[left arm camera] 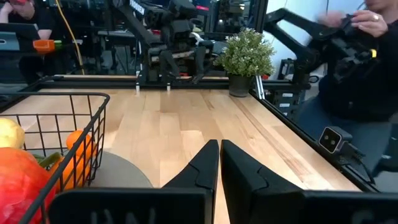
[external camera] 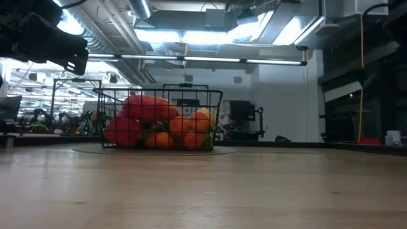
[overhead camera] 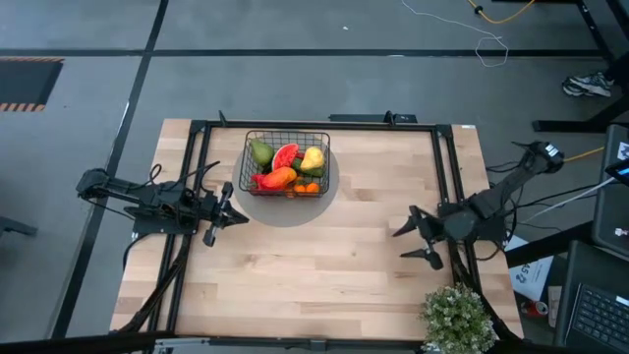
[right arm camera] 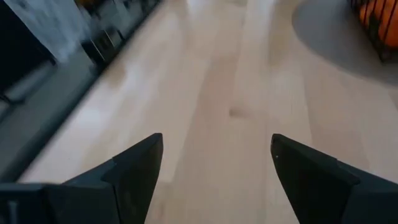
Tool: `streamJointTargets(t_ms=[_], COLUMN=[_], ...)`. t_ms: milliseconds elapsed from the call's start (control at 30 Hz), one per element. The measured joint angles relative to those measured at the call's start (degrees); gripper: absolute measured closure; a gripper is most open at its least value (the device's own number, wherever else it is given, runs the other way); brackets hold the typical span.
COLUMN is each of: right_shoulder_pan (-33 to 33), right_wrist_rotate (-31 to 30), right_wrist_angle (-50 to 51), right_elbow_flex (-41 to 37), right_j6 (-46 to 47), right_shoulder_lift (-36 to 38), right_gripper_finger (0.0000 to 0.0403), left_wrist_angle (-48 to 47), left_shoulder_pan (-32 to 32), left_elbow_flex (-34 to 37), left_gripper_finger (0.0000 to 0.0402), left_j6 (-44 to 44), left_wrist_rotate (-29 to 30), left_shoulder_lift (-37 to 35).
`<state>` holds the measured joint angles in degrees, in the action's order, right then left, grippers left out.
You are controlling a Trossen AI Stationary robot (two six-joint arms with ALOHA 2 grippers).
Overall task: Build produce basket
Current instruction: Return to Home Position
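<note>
Left gripper (left arm camera: 219, 146): fingers pressed together, holding nothing, over the left side of the table (overhead camera: 324, 265), near the basket (overhead camera: 286, 134) but not touching it. Right gripper (right arm camera: 216, 138): fingers spread wide, empty, over the table's right side, well apart from the basket. Basket stands on a round grey mat (overhead camera: 285, 211), mid-table toward the top edge in the high view. It is loaded with green pear (overhead camera: 260, 153), watermelon slice (overhead camera: 285, 156), yellow fruit (overhead camera: 313, 158), orange-red mango (overhead camera: 279, 179) and oranges (overhead camera: 308, 187). Potted plant (overhead camera: 457, 317) sits at the right corner, in front of the right gripper.
</note>
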<state>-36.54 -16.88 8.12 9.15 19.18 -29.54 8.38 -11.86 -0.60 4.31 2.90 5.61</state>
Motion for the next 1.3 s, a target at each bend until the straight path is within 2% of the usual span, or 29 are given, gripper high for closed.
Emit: streamJointTargets(t_ms=[233, 633, 933, 1167, 1300], right_shoulder_pan=[1.94, 17.69, 26.08, 27.68, 27.66], right_wrist_rotate=[0.05, 0.02, 0.02, 0.02, 0.03], right_wrist_angle=[1.28, 16.78, 17.51, 16.81, 3.83], right_elbow_flex=[0.0, -0.04, -0.81, -0.97, -4.41], right_j6=[0.02, -0.04, 0.0, -0.07, -0.18], right_shoulder_lift=[12.74, 29.63, 29.59, 29.53, 29.47], right_gripper_finger=[0.0102, 0.0102, 0.0102, 0.0102, 0.0102], left_wrist_angle=[0.0, -0.02, 0.0, 0.02, 0.02], left_shoulder_pan=[0.0, 0.0, 0.02, 0.0, 0.01], left_elbow_flex=[0.0, 0.0, 0.0, 0.0, 0.0], left_gripper_finger=[0.0388, 0.0388, 0.0388, 0.0388, 0.0388], left_j6=[0.01, 0.01, 0.0, -0.01, 0.0], left_wrist_rotate=[-0.01, -0.01, -0.01, 0.01, 0.01], left_shoulder_lift=[0.0, 0.0, 0.0, 0.0, 0.0])
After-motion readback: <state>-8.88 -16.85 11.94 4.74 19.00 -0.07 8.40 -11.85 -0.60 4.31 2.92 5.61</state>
